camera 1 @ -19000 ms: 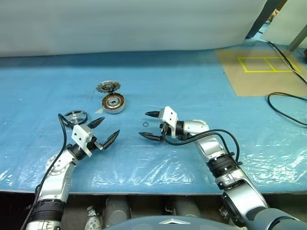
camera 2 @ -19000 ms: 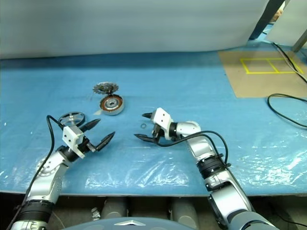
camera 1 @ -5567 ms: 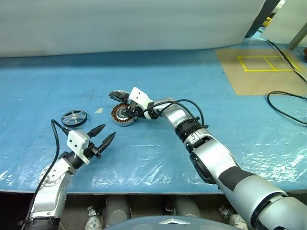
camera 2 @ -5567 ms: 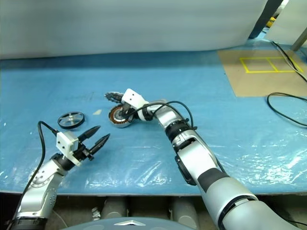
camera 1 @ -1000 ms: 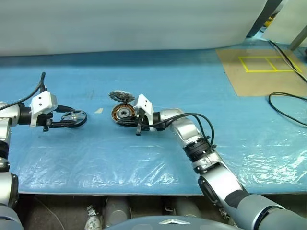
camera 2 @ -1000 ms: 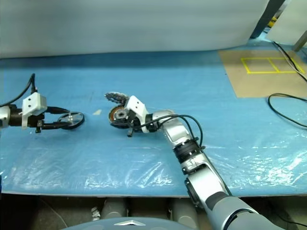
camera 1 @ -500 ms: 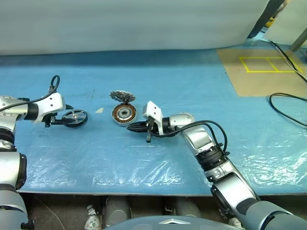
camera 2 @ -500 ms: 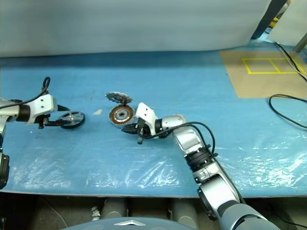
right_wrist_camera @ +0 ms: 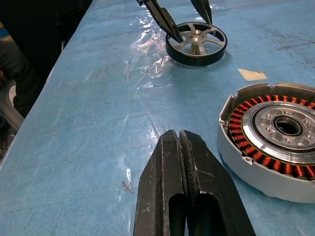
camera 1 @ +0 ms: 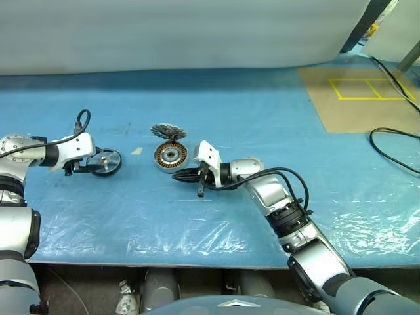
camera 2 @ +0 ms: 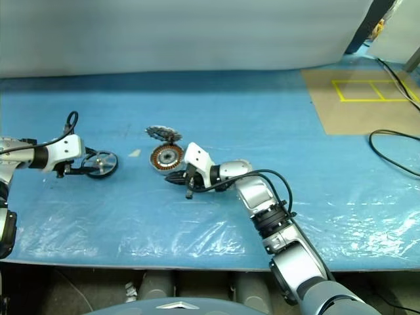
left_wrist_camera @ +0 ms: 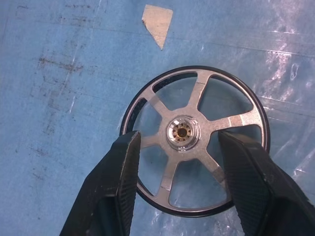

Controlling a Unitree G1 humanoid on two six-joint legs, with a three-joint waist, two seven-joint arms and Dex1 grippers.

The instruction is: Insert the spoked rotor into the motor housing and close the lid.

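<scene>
I see left end effector (left_wrist_camera: 179, 189) partly open over the spoked rotor (left_wrist_camera: 194, 140), right end effector (right_wrist_camera: 183, 147) pinched together just beside the motor housing (right_wrist_camera: 275, 142).

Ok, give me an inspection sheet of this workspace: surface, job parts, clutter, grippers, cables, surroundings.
Surface: blue plastic sheet, wrinkled along the near edge.
Job parts: spoked rotor flat; motor housing open, windings up; lid behind housing.
Clutter: tape scrap.
Grippers: left gripper open, fingers astride the rotor's hub; right gripper shut, empty, beside housing.
Cables: black cable on the right.
Surroundings: white backdrop; brown mat with yellow tape.
</scene>
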